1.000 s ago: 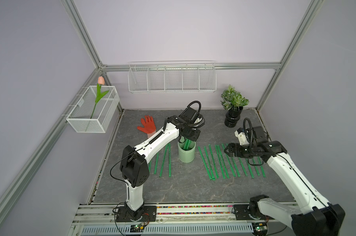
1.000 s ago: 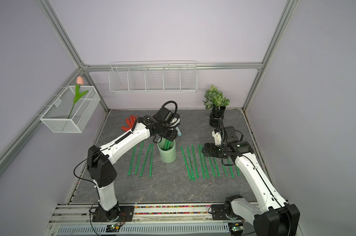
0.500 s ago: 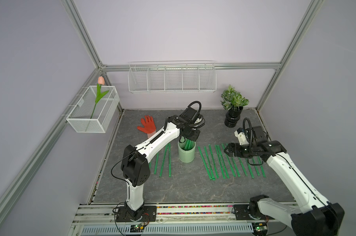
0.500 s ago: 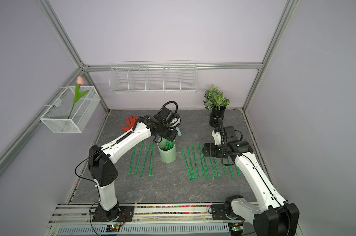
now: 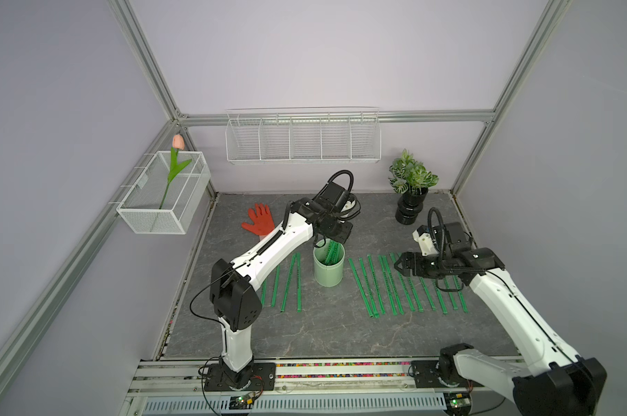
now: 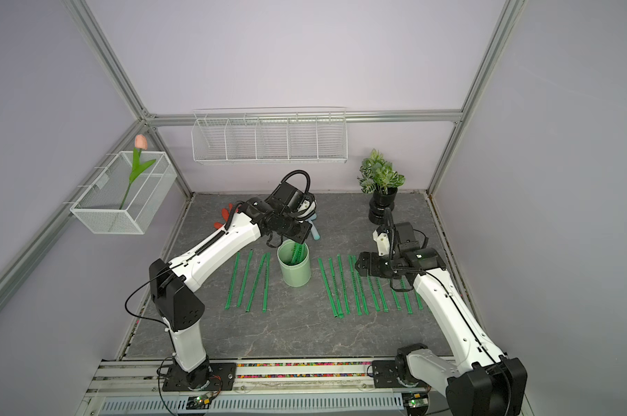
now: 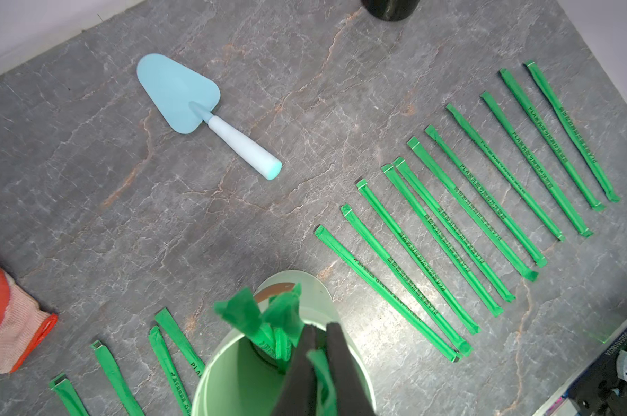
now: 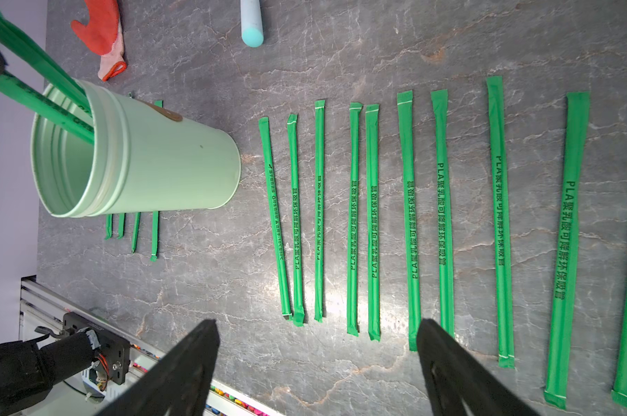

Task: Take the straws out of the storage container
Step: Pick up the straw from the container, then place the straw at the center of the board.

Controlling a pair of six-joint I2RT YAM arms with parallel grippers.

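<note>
Since earlier frame, left gripper (image 7: 317,342) closed onto printed green straw (image 7: 319,367) standing in mint storage container (image 5: 328,270); right gripper (image 8: 315,322) gaped wide, empty, apart from container.

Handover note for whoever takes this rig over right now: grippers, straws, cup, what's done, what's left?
Left gripper: shut on one straw standing in the upright mint-green cup.
Right gripper: open, empty, above the laid-out row.
Done: four straws lie flat on the table on the left arm's side of the cup, and a longer row of straws lies on the right arm's side.
Left: lift out the gripped straw, then the few other straws in the cup.
</note>
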